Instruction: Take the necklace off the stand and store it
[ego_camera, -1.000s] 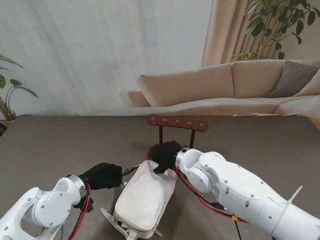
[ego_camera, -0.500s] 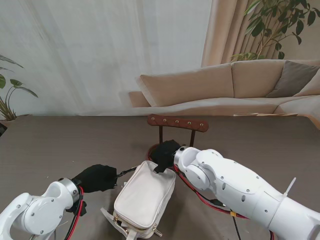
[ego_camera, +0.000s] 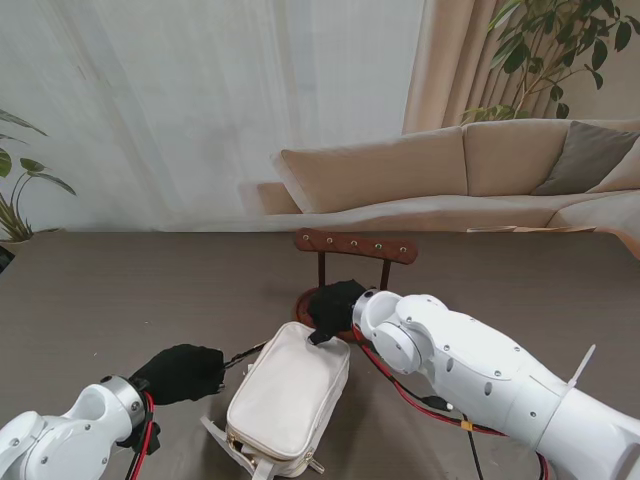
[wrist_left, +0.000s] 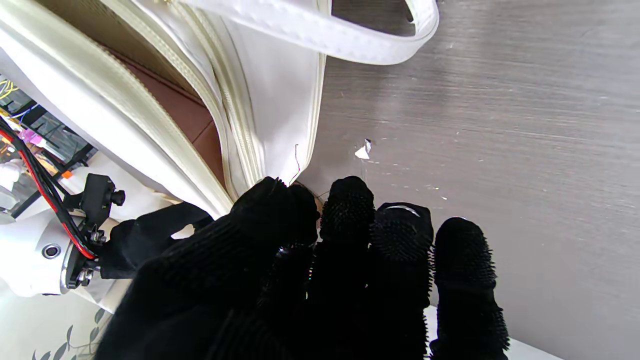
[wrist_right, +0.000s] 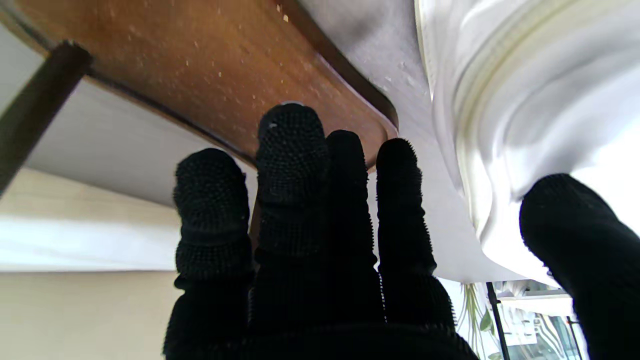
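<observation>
While pouch: white pouch lies open on surface
Left robot hand: pinching something thin at pouch's corner
Right robot hand: fingers spread, gripping nothing, beside stand

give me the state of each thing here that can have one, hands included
white pouch: lying flat on the table, unzipped along one side, brown lining showing
necklace stand: upright, nothing visible hanging on its bar
left hand: fingers closed, pinching something thin at the pouch's corner; cannot tell what
right hand: open, fingers on the stand's base, thumb on the pouch
</observation>
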